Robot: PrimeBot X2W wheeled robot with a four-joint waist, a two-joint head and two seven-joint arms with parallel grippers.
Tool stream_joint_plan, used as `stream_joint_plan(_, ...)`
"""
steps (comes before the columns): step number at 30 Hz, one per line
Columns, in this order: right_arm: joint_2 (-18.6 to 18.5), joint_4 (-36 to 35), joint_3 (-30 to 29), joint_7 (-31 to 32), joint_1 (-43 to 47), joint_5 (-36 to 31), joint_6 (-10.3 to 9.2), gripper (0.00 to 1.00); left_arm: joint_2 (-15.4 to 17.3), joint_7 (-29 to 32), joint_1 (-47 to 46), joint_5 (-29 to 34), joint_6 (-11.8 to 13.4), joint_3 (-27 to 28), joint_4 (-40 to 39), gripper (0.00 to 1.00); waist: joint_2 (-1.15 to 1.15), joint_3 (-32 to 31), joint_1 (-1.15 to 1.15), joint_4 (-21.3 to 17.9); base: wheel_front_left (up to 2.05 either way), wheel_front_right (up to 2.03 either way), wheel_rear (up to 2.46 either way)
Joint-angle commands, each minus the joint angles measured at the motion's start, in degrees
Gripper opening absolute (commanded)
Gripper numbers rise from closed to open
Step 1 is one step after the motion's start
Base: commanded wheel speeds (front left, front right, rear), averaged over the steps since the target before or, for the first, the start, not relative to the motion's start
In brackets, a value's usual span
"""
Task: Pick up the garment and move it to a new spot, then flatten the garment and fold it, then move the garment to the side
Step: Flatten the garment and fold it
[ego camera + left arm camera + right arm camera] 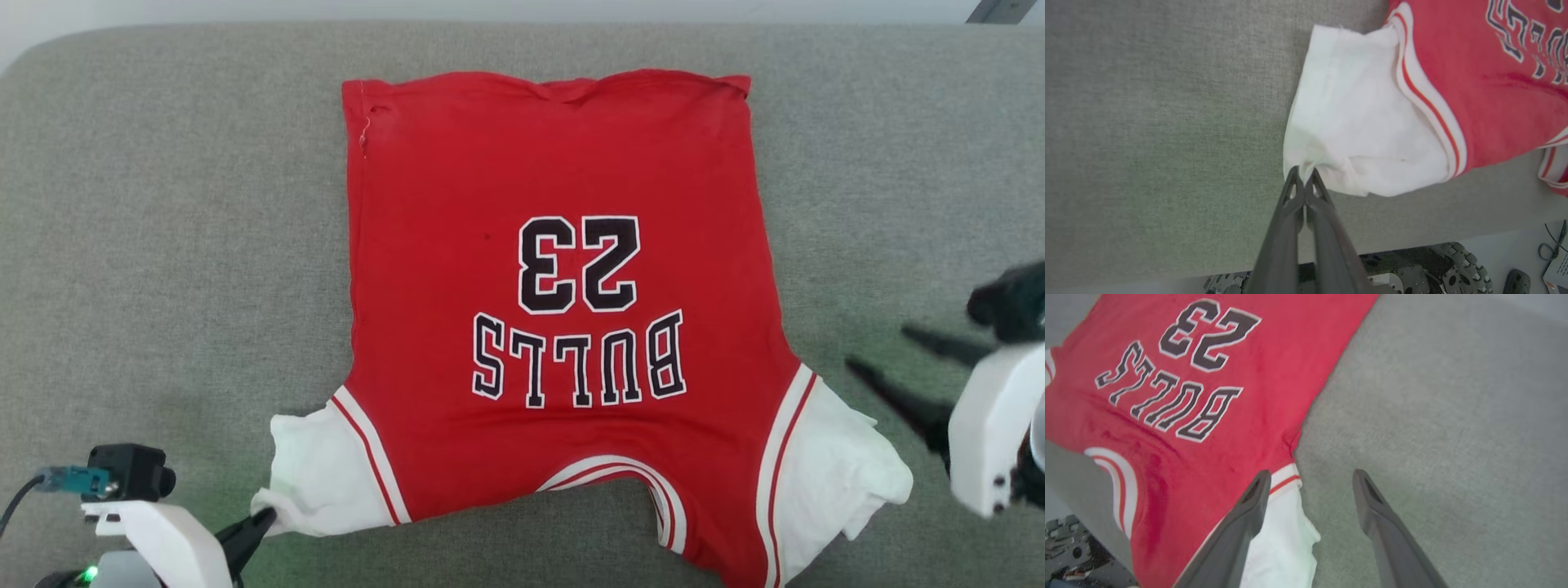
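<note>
Shirt: the red shirt (555, 163) lies spread face up on the grey padded top (163, 204). Its collar (612, 468) is at the near side, its hem (555, 83) at the far side, and the body is mostly smooth.
Left end effector: the left end effector (1304, 179) is closed, pinching only the near corner of the white left sleeve (1363, 134).
Right end effector: the right end effector (1310, 475) is wide and empty, just to the right of the bunched right sleeve (841, 465). Whether one finger touches the striped trim, I cannot tell.
Risk, slip: the left pinch holds very little cloth, so a firm pull could let the soft cotton slide out of the grip.
Risk, skew: with only one side held, any drag to the left or toward the near side would likely turn the whole shirt and wrinkle the flat body.
Risk, stretch: a hard tug on that corner could draw the sleeve into a thin point instead of laying it flat.
Risk, right sleeve: it is crumpled, so closing on it blindly could catch two layers or push the bunch further under.
Risk, edge: the near shoulder lies close to the near edge of the padded top, so a pull that way could take the cloth over the edge.
Risk, fold: folding over uneven sleeves would probably give a lopsided bundle.
</note>
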Motion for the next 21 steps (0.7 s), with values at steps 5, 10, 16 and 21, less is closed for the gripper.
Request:
stream_joint_plan(5,10.1,-1.0,-7.7,2.5,-6.7,-7.5,-0.03,1.0,-1.1,-0.2,-2.7,1.6,-1.0,0.7,0.2,0.0,0.0,2.7,0.0,1.0,0.0,0.0,0.0)
stream_joint_plan(10,16.3,6.7,-8.2,1.5,-17.4,-12.5,-0.04,1.0,-2.3,0.9,-5.7,3.2,-2.0,0.7,0.7,0.0,0.0,5.2,0.0,2.8,0.0,0.0,0.0)
stream_joint_plan(16,19.0,22.3,-7.2,0.1,-31.3,-16.8,-0.03,1.0,-5.1,3.0,-10.2,6.1,-3.8,0.1,2.1,0.0,0.0,8.4,0.0,6.3,0.0,0.0,0.0)
stream_joint_plan(21,19.6,35.4,-6.6,1.8,-41.1,-19.8,-0.04,1.0,-8.0,4.5,-13.8,8.0,-5.6,-0.6,4.2,0.0,0.0,11.2,0.0,9.7,0.0,0.0,0.0)
